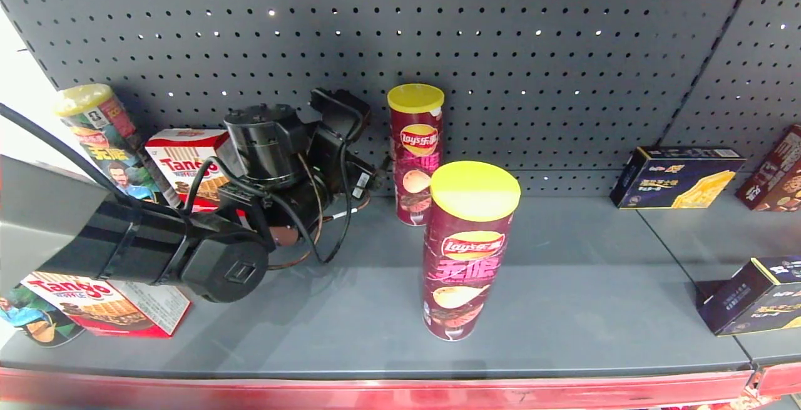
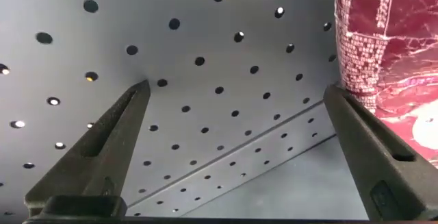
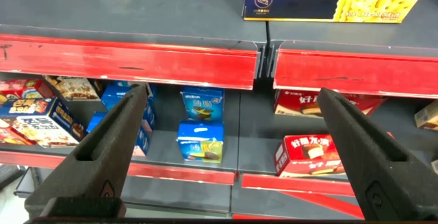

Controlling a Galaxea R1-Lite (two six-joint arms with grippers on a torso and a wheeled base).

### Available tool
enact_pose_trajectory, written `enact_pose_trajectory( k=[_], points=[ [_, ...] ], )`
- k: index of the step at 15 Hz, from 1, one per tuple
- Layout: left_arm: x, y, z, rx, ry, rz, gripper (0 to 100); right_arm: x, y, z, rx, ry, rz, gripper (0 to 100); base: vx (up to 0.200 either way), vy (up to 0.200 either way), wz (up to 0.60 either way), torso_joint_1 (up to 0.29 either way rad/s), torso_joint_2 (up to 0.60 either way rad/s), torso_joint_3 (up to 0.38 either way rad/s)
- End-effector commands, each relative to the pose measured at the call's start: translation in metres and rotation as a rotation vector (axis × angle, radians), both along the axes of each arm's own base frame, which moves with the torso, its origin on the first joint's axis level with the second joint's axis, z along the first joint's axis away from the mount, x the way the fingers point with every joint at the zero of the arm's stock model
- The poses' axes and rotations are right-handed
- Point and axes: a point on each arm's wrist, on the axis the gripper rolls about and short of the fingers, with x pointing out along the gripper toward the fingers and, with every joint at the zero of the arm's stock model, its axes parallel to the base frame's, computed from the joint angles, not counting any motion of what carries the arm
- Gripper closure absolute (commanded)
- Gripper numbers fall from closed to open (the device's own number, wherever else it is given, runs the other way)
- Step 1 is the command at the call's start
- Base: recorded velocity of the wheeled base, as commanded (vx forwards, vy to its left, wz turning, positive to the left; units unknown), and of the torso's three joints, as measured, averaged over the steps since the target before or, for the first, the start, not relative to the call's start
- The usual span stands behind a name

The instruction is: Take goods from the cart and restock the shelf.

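Note:
Two maroon chips cans with yellow lids stand upright on the grey shelf (image 1: pixel 582 285). One can (image 1: pixel 414 150) is at the back against the pegboard; the other can (image 1: pixel 468 253) stands nearer the front edge. My left arm (image 1: pixel 188 247) lies over the left part of the shelf, its wrist just left of the rear can. In the left wrist view my left gripper (image 2: pixel 237 87) is open with nothing between its fingers, and the rear can (image 2: pixel 390 53) stands just outside one finger. My right gripper (image 3: pixel 233 90) is open and holds nothing, facing the lower shelves.
Wafer boxes (image 1: pixel 188 159) (image 1: pixel 106 303) and a green can (image 1: pixel 103 128) crowd the shelf's left end. Dark blue boxes (image 1: pixel 676 175) (image 1: pixel 757 294) sit at the right, with bare shelf between them and the cans. Below the red rail (image 3: pixel 130 56) are blue boxes (image 3: pixel 202 138) and a red box (image 3: pixel 308 155).

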Motion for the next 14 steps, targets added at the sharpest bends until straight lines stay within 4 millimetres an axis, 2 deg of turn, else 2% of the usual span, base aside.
enact_pose_trajectory(
  k=[1, 9, 14],
  points=[
    [0.001, -0.001, -0.003, 0.002, 0.008, -0.003, 0, 0.0, 0.0, 0.0, -0.001, 0.001, 0.001, 0, 0.0, 0.0, 0.0, 0.0, 0.0, 0.0],
    [-0.001, -0.004, -0.005, 0.001, 0.013, -0.008, 0, 0.0, 0.0, 0.0, -0.001, 0.001, 0.001, 0, 0.0, 0.0, 0.0, 0.0, 0.0, 0.0],
    [-0.004, -0.001, -0.014, 0.018, 0.041, 0.0, 0, 0.0, 0.0, 0.0, -0.001, 0.001, 0.001, 0, 0.0, 0.0, 0.0, 0.0, 0.0, 0.0]
  ],
)
